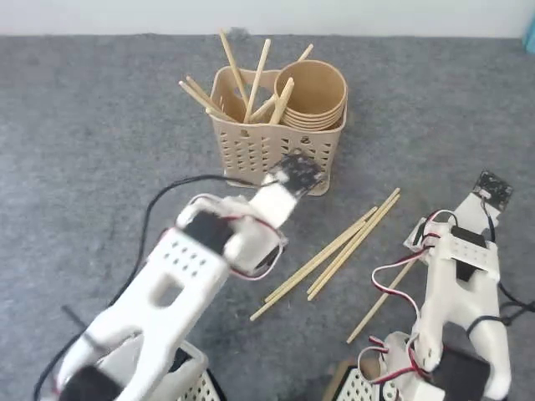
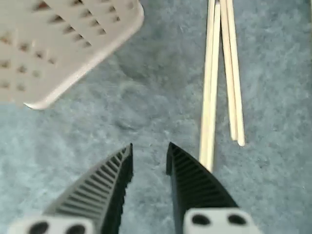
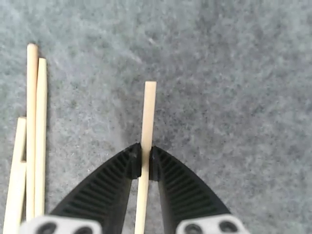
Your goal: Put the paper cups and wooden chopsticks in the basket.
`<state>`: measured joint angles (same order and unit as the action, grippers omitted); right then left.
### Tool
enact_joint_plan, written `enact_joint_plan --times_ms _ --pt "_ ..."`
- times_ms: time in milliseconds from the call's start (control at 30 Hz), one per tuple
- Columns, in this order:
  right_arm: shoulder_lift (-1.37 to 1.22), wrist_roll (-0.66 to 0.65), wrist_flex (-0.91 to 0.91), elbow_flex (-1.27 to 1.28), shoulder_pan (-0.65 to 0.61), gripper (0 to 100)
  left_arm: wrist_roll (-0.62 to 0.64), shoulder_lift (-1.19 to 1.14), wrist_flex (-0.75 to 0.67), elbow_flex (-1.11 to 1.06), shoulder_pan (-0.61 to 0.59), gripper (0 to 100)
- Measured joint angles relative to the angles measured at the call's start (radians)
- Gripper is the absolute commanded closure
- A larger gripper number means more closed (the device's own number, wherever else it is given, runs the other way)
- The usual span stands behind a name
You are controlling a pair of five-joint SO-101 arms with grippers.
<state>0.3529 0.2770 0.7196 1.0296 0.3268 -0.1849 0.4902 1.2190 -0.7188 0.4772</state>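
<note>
We see the right gripper [image 3: 145,152] pinching one pale, square-tipped chopstick [image 3: 149,107] over the grey carpet [image 1: 100,125]. The left gripper [image 2: 150,148] hangs slightly spread and empty beside the loose chopsticks [image 2: 214,73]. The beige slotted basket [image 1: 251,152] holds nested brown paper cups [image 1: 316,88], perhaps four, and slanting upright chopsticks [image 1: 255,75].

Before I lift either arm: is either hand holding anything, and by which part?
The right hand pinches a single wooden chopstick a little back from one end. The left hand is open and holds nothing.
</note>
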Motion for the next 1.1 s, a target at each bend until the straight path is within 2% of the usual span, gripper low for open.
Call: enact_joint_plan --times_ms 167,367,433,867,967,1100 --pt "0.0 0.0 0.0 0.0 0.0 99.1 0.0 -0.224 -0.064 0.061 0.068 90" --pt "0.0 0.0 0.0 0.0 0.0 99.1 0.064 -0.468 -0.284 0.063 0.103 90" --pt "0.0 0.0 0.0 0.0 0.0 99.1 0.08 -0.531 -0.319 0.069 0.101 90" --pt "0.0 0.0 -0.031 0.0 0.0 99.1 0.086 -0.559 -0.319 0.101 0.11 92" --pt "0.0 0.0 -0.031 0.0 0.0 99.1 0.086 -0.559 -0.319 0.101 0.16 98" --pt "0.0 0.0 -0.031 0.0 0.0 99.1 0.086 -0.543 -0.319 0.101 0.206 98"
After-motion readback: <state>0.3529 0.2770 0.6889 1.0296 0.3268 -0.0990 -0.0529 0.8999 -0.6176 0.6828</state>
